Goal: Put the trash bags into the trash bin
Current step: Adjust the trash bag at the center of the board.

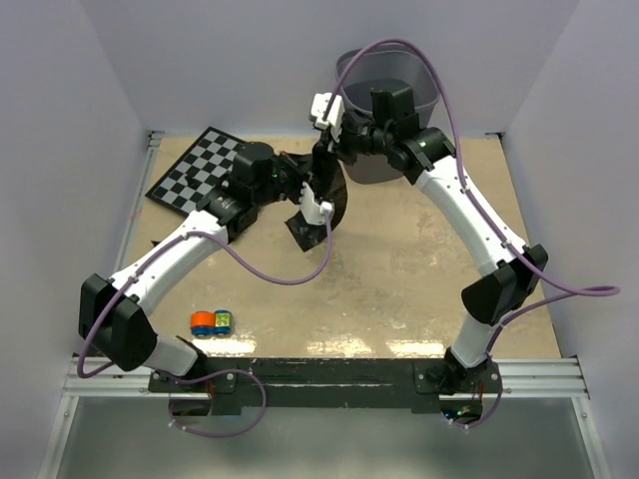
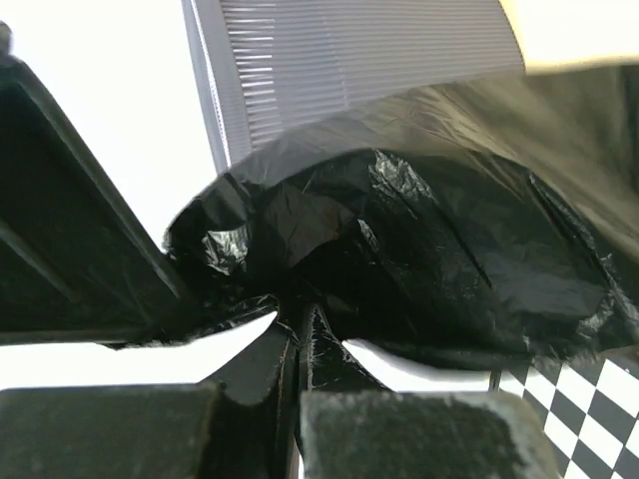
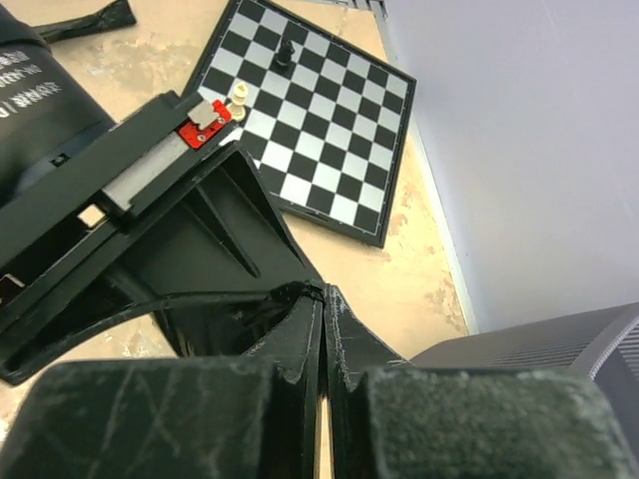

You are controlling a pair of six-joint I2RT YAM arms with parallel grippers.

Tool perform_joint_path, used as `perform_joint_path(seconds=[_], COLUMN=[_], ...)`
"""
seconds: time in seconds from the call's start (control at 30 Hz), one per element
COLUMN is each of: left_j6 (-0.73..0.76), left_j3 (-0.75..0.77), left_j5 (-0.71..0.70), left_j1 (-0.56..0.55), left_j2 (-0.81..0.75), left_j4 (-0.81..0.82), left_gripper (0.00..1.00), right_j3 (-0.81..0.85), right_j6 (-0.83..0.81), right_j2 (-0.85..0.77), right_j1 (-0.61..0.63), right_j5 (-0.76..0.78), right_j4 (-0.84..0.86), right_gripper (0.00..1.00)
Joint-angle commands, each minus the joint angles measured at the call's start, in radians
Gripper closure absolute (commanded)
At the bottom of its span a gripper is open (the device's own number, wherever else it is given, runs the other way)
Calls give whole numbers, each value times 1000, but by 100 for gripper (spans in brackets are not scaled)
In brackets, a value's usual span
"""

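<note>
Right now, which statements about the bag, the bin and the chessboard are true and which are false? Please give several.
1. The trash bag is already inside the trash bin. False: it is outside the bin.
2. The left gripper is shut on the trash bag. True.
3. The right gripper is wide open. False: its jaws are closed.
4. A chessboard lies on the table, left of the bin. True.
5. The chessboard is bare. False: a black piece and a pale piece stand on it.
</note>
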Motion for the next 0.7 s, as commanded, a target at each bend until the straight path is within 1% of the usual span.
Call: perform_joint_path(seconds=[0.0,0.1,0.2,0.27,0.33,0.43,0.47,0.5,0.57,0.63,0.67], left_j6=[-33,-58,-69,-87,-102,-96,-92,-92,-101,-99,-99], left_j3=[-8,12,56,56,23,-57,-74,-89,-97,-97,-97], left_j5=[22,5,-50,-70,-60,-20,-2,9,26,40,37], left_j1=[-1,-3,0,3,5,2,-1,-6,-18,-27,-27], left_j2=[-50,-49,-10,1,-16,-65,-85,-105,-125,-131,-131], left_j4=[75,255,290,277,240,162,148,90,57,54,82], left_gripper=[100,100,100,100,100,100,100,100,100,100,100], right_j3=[-38,-92,-97,-77,-34,26,28,23,3,-29,-41], right_j6=[-15,-38,-39,-26,6,37,46,47,43,29,18], right_j2=[-11,-10,-23,-39,-50,-39,-36,-28,-10,-8,-10], right_j1=[2,8,21,27,27,16,10,1,-15,-19,-19], right_j5=[30,30,-2,-33,-71,-38,-6,23,57,59,59], right_j4=[18,-13,-43,-40,-14,21,39,52,59,59,53], right_gripper=[100,100,100,100,100,100,100,100,100,100,100])
